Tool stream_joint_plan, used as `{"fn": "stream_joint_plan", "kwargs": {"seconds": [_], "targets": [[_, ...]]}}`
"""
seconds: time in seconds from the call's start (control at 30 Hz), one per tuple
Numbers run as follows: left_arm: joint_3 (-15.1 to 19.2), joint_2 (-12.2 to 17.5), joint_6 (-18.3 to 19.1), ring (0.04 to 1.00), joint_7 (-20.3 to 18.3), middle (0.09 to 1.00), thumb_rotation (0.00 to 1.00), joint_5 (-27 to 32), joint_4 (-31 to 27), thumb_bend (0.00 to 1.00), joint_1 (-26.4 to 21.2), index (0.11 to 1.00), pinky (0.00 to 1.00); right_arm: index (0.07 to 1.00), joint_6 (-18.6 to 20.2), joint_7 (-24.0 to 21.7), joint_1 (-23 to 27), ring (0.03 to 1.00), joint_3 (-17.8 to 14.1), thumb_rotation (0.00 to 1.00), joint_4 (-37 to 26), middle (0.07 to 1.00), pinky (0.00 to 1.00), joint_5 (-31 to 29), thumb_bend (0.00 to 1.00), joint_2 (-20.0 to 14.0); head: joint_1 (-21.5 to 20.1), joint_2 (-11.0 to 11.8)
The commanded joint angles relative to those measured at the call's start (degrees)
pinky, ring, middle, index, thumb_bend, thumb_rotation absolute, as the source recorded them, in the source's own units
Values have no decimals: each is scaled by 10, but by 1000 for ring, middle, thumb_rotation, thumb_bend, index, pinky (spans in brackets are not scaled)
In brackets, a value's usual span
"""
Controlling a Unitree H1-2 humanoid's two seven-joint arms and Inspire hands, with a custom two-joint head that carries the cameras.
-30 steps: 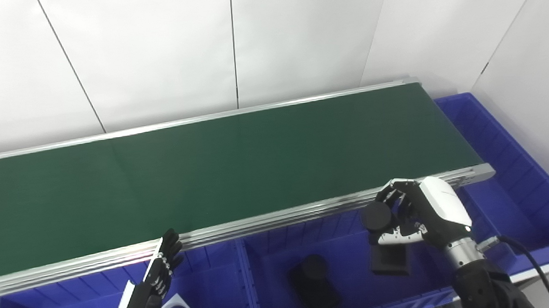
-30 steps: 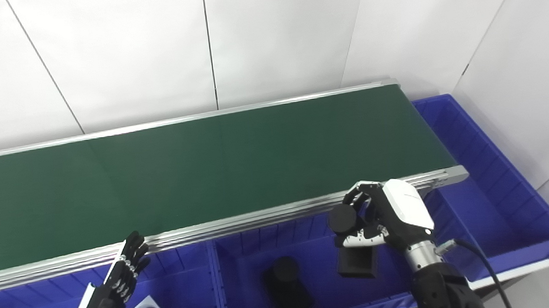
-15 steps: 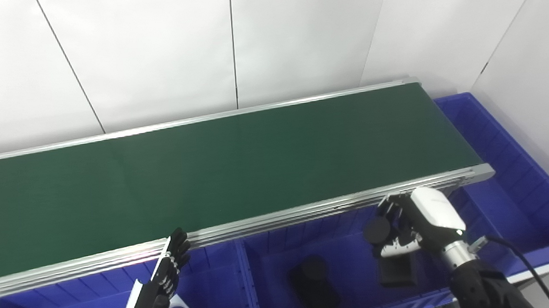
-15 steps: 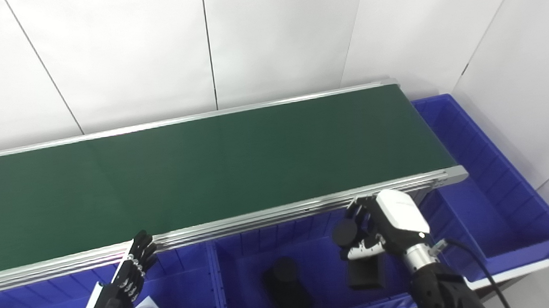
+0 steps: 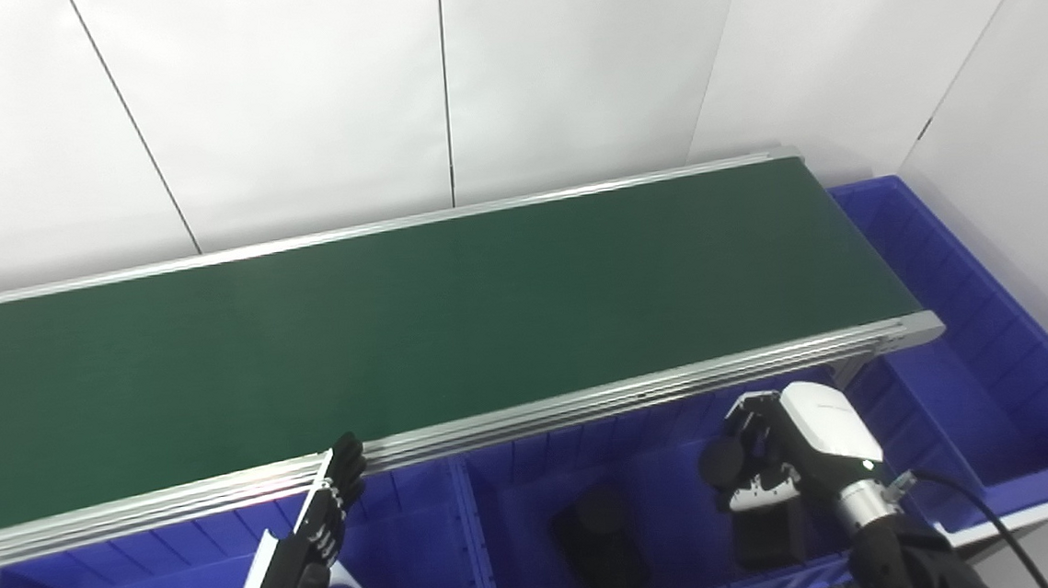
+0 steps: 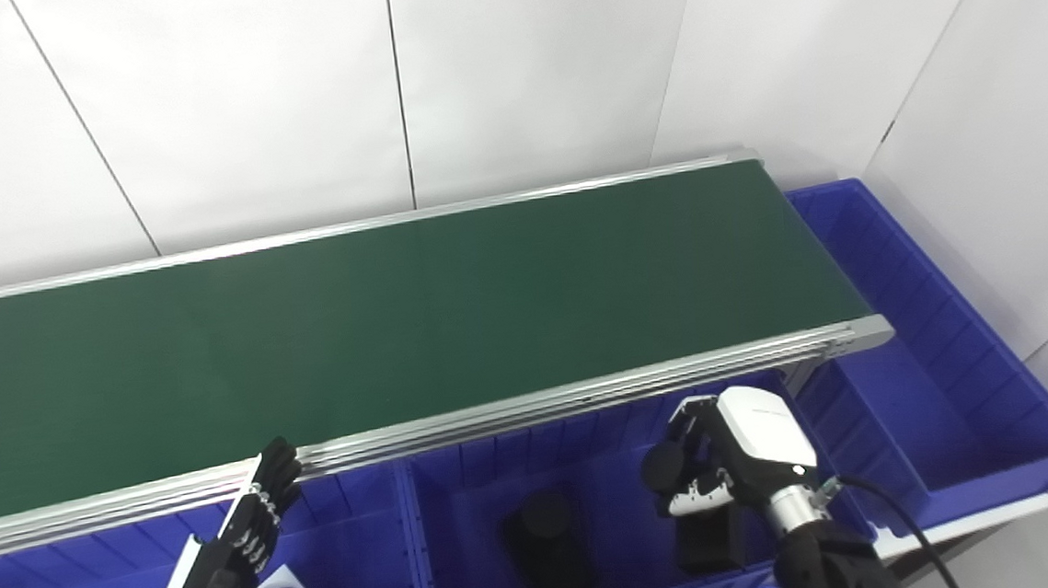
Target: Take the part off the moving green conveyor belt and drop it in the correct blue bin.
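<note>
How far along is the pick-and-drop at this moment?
Pick done: the green conveyor belt carries no part. In hand: the right hand grips a black part low inside the middle blue bin, beside another black part. Left: release. The left hand waits open.

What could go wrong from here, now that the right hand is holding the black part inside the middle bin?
The right hand grips the black part low inside the middle blue bin, where another black part already lies; released here, it might bounce off or land on that one. The hand sits near the conveyor's aluminium rail, so lifting out could clip it. The hand's cable could snag the bin's wall.
</note>
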State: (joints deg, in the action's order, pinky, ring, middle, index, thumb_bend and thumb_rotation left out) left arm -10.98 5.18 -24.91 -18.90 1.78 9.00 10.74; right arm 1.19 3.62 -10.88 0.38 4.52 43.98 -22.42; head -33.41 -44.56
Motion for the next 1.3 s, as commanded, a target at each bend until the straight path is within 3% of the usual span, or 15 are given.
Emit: {"fn": "stream_joint_plan", "kwargs": {"seconds": [0.0,0.17,0.2,0.27,0.43,0.57,0.8,0.97,1.0,1.03,1.17,1.2,1.23,1.27], "targets": [[-1,-3,-20,987,-3,1000,1000,5,-24,783,-5,993,975,539,0,23,5,426,-3,6,-3,443,353,-11,520,-3,1,0],[4,1,-20,992,-5,1000,1000,9,-25,784,-7,991,992,549,1,31,9,445,8,13,5,446,372,-14,519,5,8,-3],[5,2,-20,989,-4,1000,1000,8,-25,779,-8,991,987,544,-1,34,11,477,12,141,7,530,400,-13,579,6,10,-3],[6,3,-20,986,-2,1000,1000,5,-28,777,-8,990,980,652,3,34,13,548,17,331,8,627,449,-14,800,8,11,-2],[8,5,-20,987,-4,1000,1000,4,-32,765,-14,992,978,718,-4,44,15,652,19,435,16,713,578,-24,916,9,11,-2],[6,7,-20,981,-2,1000,1000,-1,-42,764,-17,993,961,767,-9,51,11,740,18,496,20,776,660,-31,935,6,14,-1],[2,10,-20,992,-4,1000,1000,1,-53,771,-14,994,986,768,-8,53,13,757,22,500,23,785,683,-37,910,6,22,1],[1,9,-20,989,3,1000,1000,-6,-60,778,-6,995,979,765,2,42,8,742,22,516,-13,783,641,-43,905,11,36,-1],[0,9,-20,988,3,1000,1000,-7,-62,775,-5,995,977,760,0,42,6,685,21,515,-23,759,565,-47,909,13,36,-1],[0,7,-20,988,4,1000,1000,-7,-64,778,-3,992,978,759,-4,40,1,639,18,530,-45,736,516,-59,917,18,52,-3],[-4,2,-20,989,10,1000,1000,-14,-70,790,1,991,984,764,-7,24,-26,602,13,575,-134,715,486,-105,913,40,93,-10],[-6,1,-20,992,9,1000,1000,-15,-67,799,1,993,988,759,-36,31,-34,614,16,581,-152,716,499,-126,900,50,119,-14],[-7,1,-20,996,8,1000,1000,-15,-65,813,0,996,994,746,-57,37,-39,635,17,582,-163,716,519,-140,877,56,119,-14],[-10,1,-20,998,7,1000,1000,-15,-61,835,-2,998,997,736,-101,46,-45,664,22,588,-170,721,554,-171,846,67,137,-16]]}}
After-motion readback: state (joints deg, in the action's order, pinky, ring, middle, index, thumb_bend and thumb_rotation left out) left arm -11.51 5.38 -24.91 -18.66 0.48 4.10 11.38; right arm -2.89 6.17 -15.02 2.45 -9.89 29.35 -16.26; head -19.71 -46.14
